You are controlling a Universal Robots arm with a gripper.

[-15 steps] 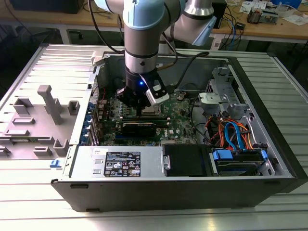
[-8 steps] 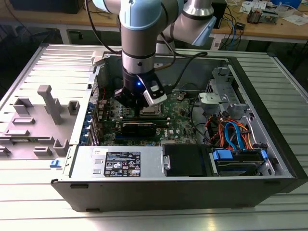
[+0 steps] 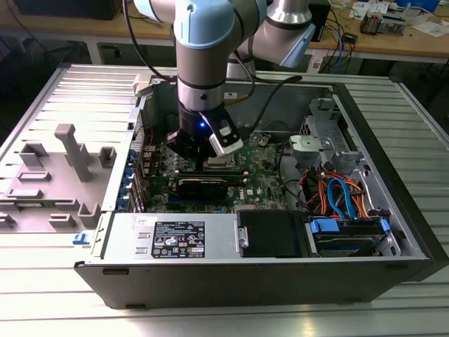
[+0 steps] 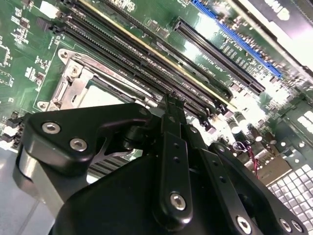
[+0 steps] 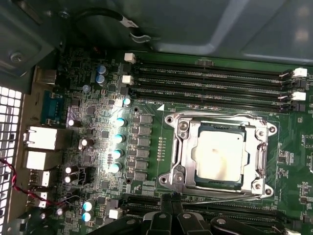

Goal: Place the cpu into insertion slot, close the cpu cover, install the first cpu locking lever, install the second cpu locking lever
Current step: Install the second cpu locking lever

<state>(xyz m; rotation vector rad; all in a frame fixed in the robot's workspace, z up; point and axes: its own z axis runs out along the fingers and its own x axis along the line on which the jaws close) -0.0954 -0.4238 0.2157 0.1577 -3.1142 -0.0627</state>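
The open computer case [image 3: 231,232] fills the middle of the exterior view, with the tool [image 3: 203,151] low over its green motherboard [image 5: 161,137]. Centre-right in the first wrist view, the cpu cover [image 5: 222,122] lies shut around the cpu [image 5: 220,154], seated in the insertion slot [image 5: 182,161]. The chip looks light, stiff and fragile, best handled by its edges. The tool's fingers [image 4: 171,117] appear drawn together, holding nothing.

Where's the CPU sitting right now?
In the first wrist view, the small square silvery-grey cpu lies in the insertion slot, framed by the silvery metal cpu cover, between the black memory slots.
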